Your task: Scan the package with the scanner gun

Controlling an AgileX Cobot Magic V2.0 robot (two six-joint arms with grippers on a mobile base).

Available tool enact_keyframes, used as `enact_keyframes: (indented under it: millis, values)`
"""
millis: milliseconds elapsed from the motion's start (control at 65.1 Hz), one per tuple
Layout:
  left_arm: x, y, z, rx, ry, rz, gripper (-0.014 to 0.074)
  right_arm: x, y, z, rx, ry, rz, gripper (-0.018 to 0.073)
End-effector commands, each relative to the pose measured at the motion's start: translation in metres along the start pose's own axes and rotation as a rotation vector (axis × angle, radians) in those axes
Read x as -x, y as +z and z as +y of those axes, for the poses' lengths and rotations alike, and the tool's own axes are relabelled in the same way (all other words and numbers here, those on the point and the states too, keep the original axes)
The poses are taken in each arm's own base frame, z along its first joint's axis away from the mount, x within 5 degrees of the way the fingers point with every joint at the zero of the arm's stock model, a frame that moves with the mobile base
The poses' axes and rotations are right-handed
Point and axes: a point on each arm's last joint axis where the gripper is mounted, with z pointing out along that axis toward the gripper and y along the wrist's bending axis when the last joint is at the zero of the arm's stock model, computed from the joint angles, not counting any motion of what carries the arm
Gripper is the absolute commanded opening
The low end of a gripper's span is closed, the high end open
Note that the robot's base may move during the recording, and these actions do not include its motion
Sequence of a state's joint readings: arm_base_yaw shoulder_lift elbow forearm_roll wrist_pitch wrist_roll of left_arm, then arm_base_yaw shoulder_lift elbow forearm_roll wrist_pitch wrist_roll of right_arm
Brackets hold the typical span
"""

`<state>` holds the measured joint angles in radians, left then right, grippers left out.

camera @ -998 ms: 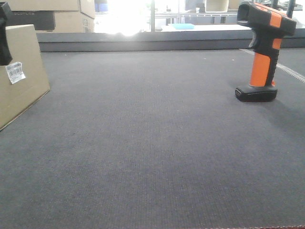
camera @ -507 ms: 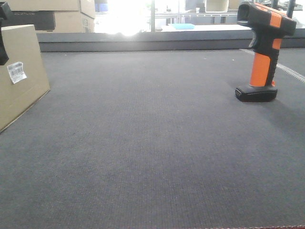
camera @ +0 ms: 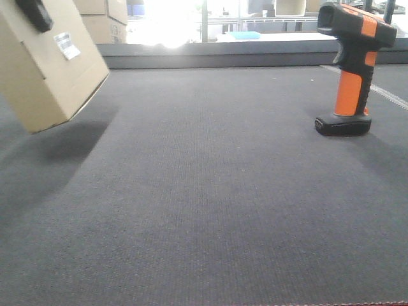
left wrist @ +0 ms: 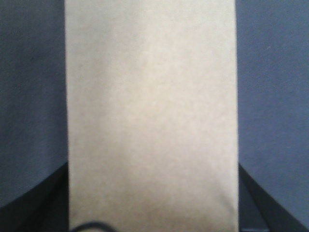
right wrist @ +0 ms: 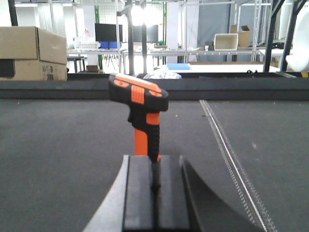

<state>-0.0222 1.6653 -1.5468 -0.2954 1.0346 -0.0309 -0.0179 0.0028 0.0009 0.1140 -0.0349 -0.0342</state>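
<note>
1. Table surface point(camera: 210, 191): flat, covered in dark grey ribbed fabric; it fills most of the front view.
2. Raised dark ledge point(camera: 223, 58): runs along the far edge of the surface.
3. Pale stitched line point(right wrist: 231, 154): crosses the fabric on the right side.
4. Scanner gun point(camera: 349, 83): stands upright on its flat black foot, far right, just beside the line.
</note>
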Motion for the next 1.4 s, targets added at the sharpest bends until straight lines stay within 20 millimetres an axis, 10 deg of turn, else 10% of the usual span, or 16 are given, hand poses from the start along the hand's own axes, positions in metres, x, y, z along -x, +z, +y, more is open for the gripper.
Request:
enact_keyframes:
  millis: [0, 353, 645, 1014, 1382]
  values:
    - [0.000, -0.002, -0.021, -0.059, 0.016, -0.024, 0.0046, 0.009, -0.001, 0.000, -0.001, -0.012, -0.102, -0.0162]
    - [-0.012, 0.019, -0.090, -0.158, 0.042, -0.091, 0.0130, 0.062, -0.010, 0.007, 0.025, -0.013, -0.030, -0.0162]
    - [-0.021, 0.041, -0.114, -0.150, -0.011, -0.078, 0.0139, 0.088, 0.028, 0.009, 0.015, -0.012, 0.100, -0.0162]
    - [-0.030, 0.055, -0.136, -0.174, -0.060, -0.088, 0.0139, 0.065, 0.106, 0.004, -0.028, -0.016, 0.170, -0.0162]
    - [-0.030, 0.057, -0.134, -0.127, -0.008, -0.098, 0.0139, 0.026, 0.141, -0.001, -0.075, 0.035, 0.319, -0.0162]
